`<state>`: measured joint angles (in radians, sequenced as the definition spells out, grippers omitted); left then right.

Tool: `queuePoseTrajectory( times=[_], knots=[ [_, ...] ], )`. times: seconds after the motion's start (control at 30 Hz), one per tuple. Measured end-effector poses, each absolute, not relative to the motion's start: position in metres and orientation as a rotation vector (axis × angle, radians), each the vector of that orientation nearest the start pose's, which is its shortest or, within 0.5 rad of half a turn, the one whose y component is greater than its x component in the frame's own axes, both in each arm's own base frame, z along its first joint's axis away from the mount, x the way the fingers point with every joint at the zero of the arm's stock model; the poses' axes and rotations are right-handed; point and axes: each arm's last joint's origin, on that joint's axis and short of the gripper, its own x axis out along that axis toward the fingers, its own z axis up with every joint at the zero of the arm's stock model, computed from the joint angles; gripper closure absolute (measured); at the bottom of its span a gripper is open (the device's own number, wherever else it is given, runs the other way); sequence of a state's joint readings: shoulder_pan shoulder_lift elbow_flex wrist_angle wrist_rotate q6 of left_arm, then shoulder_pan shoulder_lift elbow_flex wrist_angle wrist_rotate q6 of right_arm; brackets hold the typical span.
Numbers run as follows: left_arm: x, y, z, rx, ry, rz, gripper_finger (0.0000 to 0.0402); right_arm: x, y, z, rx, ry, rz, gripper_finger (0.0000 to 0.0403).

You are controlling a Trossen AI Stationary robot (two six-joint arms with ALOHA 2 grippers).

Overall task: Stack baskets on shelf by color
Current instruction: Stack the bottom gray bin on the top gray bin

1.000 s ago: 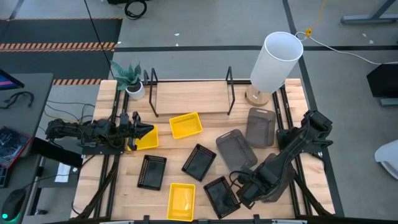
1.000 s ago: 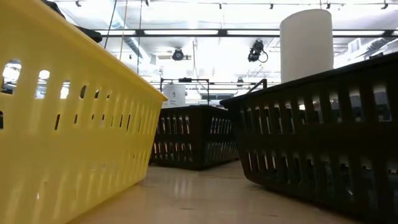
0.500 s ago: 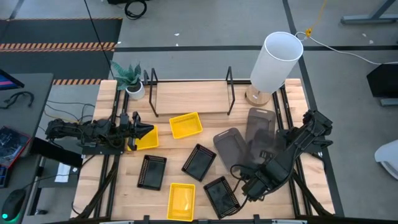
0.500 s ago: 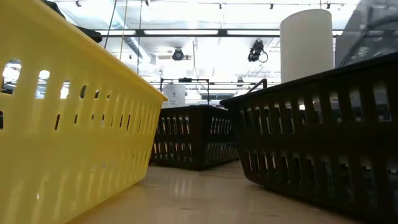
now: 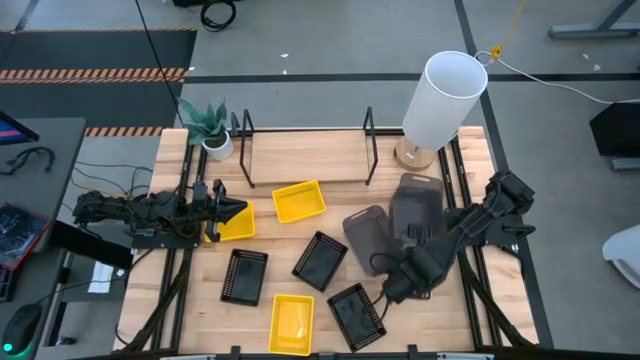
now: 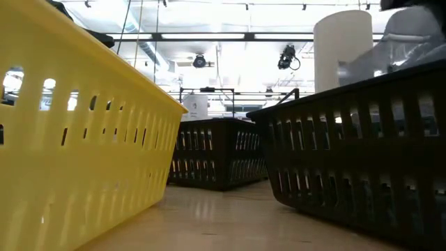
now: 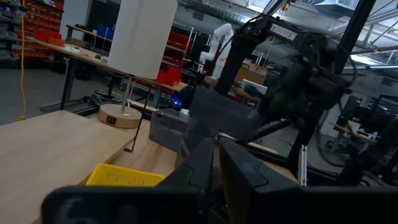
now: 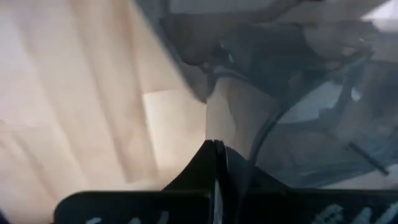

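1. While the left gripper (image 5: 225, 211) waited at the table's left edge, fingers pressed together on nothing beside a yellow basket (image 5: 235, 224), the right gripper (image 5: 392, 288) worked right of centre.
2. Its fingers were clamped on a dark grey basket (image 5: 366, 236).
3. That basket was held up over another grey basket (image 5: 417, 205), near the shelf (image 5: 305, 158).

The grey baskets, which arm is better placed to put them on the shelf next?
Probably the right. The right gripper is beside the grey baskets; the left gripper waits across the table by a yellow basket, farther from them.
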<state>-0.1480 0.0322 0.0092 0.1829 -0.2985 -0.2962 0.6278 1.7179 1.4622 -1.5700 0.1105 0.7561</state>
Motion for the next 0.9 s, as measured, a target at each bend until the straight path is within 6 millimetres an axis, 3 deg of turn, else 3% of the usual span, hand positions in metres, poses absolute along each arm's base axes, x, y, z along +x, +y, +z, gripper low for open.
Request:
queuePoseTrajectory(
  times=[0.27, 0.5, 0.67, 0.9],
  knots=[
    [0.097, -0.006, 0.181, -0.330, -0.177, 0.126, 0.0369, 0.204, 0.119, 0.274, -0.059, 1.625, -0.366, 0.0396],
    [0.097, -0.006, 0.181, -0.330, -0.177, 0.126, 0.0372, 0.189, 0.092, 0.260, -0.032, 1.538, -0.421, 0.0395],
    [0.097, -0.006, 0.182, -0.331, -0.177, 0.126, 0.0365, 0.183, 0.080, 0.240, -0.046, 1.576, -0.477, 0.0395],
    [0.097, -0.006, 0.181, -0.330, -0.177, 0.126, 0.0366, 0.186, 0.082, 0.224, 0.061, 1.630, -0.386, 0.0385]
  ],
)
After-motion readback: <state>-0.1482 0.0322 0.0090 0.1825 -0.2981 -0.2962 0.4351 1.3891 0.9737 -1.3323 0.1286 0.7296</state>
